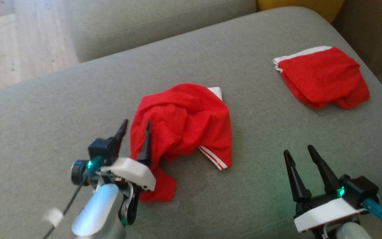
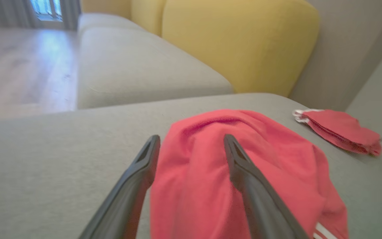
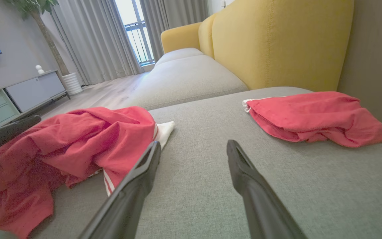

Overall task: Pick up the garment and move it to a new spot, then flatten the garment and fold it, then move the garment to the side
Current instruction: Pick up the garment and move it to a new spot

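Our left gripper (image 1: 135,132) has its two fingers spread wide at the near left edge of the red garment (image 1: 184,122). In the head view one finger is over the red cloth and the other is over the bare seat just beside it. We cannot tell if the tips touch the cloth. In the left wrist view the left gripper (image 2: 191,141) shows the same: the red garment (image 2: 194,186) lies between and under the fingers, and they do not pinch it.

The red garment is in a crumpled heap near the middle of the grey sofa cushion (image 1: 61,109). A white part shows at its far edge and white stripes show at its near right corner. One end of it trails toward us, under the left wrist.

Our right gripper (image 1: 298,151) is well apart from the heap, at the near right. Its fingers are also wide and nothing is between them. In the right wrist view the right gripper (image 3: 194,146) points over bare grey fabric, with the red garment (image 3: 78,146) to its left.

A second red garment (image 1: 323,78) with a white edge lies flatter at the far right of the same cushion. Behind it rises a yellow backrest (image 3: 277,43). Beyond the sofa we see a wooden floor (image 1: 12,43), grey curtains (image 3: 91,39) and a low cabinet (image 3: 18,96).
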